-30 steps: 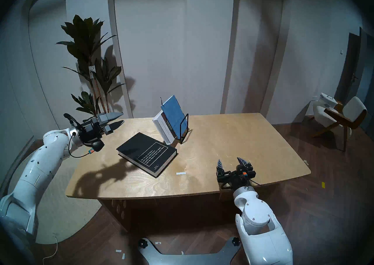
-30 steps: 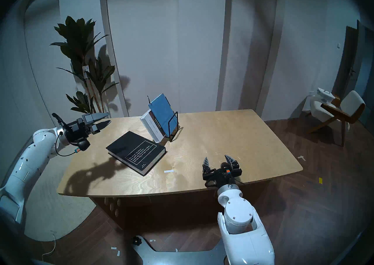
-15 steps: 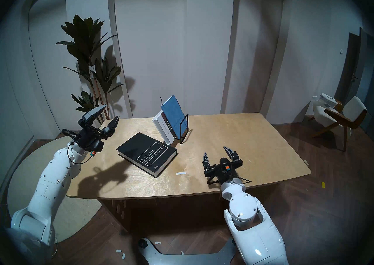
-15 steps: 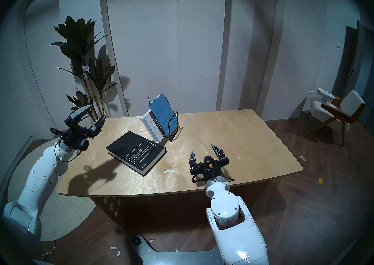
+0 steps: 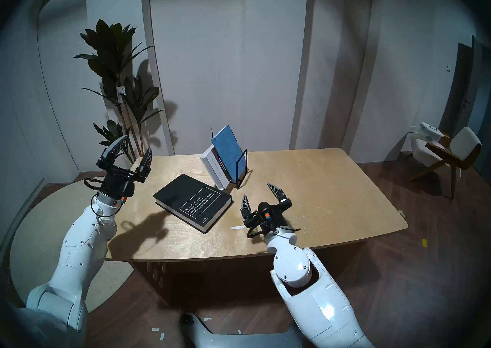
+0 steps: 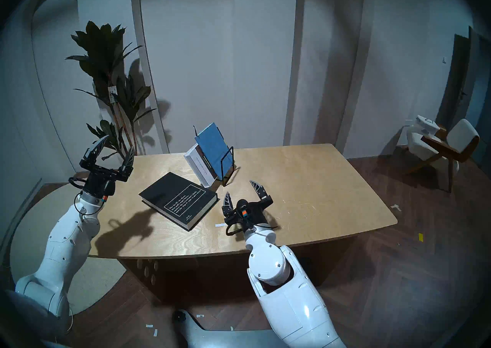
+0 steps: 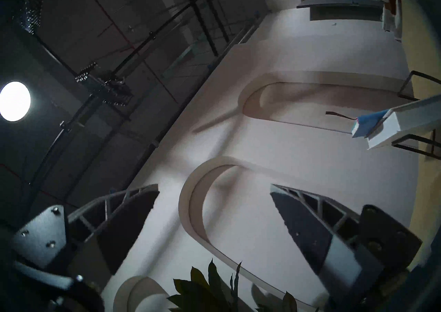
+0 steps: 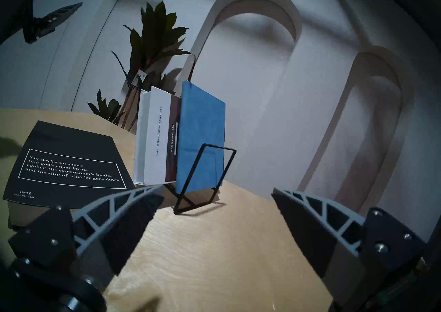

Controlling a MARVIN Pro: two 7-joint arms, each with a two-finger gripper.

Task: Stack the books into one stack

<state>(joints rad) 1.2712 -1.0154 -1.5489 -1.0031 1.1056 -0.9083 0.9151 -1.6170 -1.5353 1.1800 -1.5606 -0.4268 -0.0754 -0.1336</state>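
Note:
A large black book [image 5: 192, 202] with white text lies flat on the left half of the wooden table [image 5: 318, 180]. Behind it, a thin blue book [image 5: 228, 153] and a white-spined, brown-covered book [image 5: 216, 170] lean upright in a black wire rack [image 5: 241, 166]. My right gripper [image 5: 256, 190] is open and empty above the table, just right of the black book [image 8: 66, 161] and in front of the rack [image 8: 205, 178]. My left gripper [image 5: 138, 142] is open and empty at the table's far left corner, pointing up and away from the books.
A tall potted plant [image 5: 114, 73] stands behind the table's left corner, close to my left gripper. A small white strip [image 5: 237, 227] lies on the table near my right wrist. A chair [image 5: 451, 153] stands far right on the floor.
My right arm has moved left and forward, from the table's front right toward the rack and black book. My left gripper has turned from pointing right to pointing up. The books have not moved.

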